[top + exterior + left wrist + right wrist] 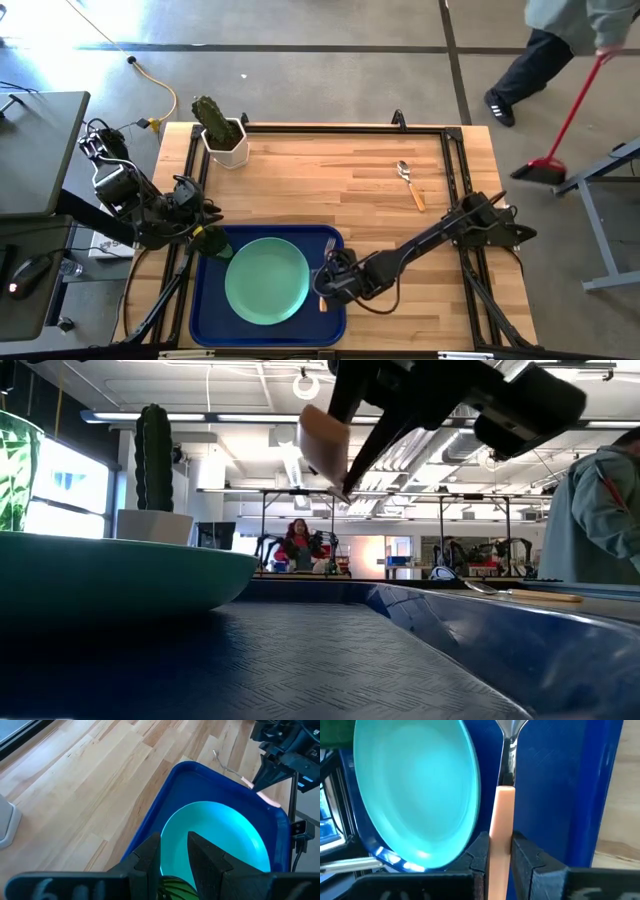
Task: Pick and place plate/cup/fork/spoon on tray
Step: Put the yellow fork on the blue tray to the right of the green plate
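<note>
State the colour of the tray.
Dark blue: the large rectangular plastic tray, clearest in the high view.

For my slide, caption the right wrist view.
Right gripper holds the fork by its orange handle above the tray, beside the plate.

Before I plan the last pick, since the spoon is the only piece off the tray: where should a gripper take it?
Take the spoon by its orange handle, coming straight down from above. It lies flat on the bare wooden table, nothing close around it, and the thin, straight handle suits the fingers better than the rounded bowl.
</note>
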Robot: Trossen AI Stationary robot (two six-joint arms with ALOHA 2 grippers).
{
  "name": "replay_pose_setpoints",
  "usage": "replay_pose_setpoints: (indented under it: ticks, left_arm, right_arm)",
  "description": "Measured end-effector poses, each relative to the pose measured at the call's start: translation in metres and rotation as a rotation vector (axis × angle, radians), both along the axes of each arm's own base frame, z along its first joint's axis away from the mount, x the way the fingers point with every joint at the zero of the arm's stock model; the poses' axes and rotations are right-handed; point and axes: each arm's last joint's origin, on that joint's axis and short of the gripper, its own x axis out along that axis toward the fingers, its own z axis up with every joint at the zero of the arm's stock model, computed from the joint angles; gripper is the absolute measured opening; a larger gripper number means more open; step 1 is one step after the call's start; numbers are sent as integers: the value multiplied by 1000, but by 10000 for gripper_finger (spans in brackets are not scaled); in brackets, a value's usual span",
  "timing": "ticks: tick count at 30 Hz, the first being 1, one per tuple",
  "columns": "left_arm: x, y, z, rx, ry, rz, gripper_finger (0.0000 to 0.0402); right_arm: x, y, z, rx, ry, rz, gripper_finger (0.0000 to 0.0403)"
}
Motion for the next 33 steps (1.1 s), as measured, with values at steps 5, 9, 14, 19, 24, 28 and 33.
replay_pose_setpoints:
  ticks: [5,9,14,19,24,28,33]
  left_arm:
    - [0,0,0,11,-12,8,85]
    - [0,0,0,13,-14,10,85]
    - [0,0,0,13,-14,10,85]
    - [0,1,0,13,-14,10,85]
    - [0,1,0,13,-14,10,85]
    - [0,1,0,13,-14,10,85]
    - [0,1,0,14,-15,10,85]
  right_arm:
    - [7,-9,1,41,8,24,30]
    - [11,-17,6,18,16,49,30]
    - [14,-24,25,-43,38,57,30]
    - [12,-28,44,-68,84,58,30]
    - [13,-27,46,-52,81,33,30]
    - [19,-22,30,-10,111,35,31]
    - [30,-14,8,53,124,70,31]
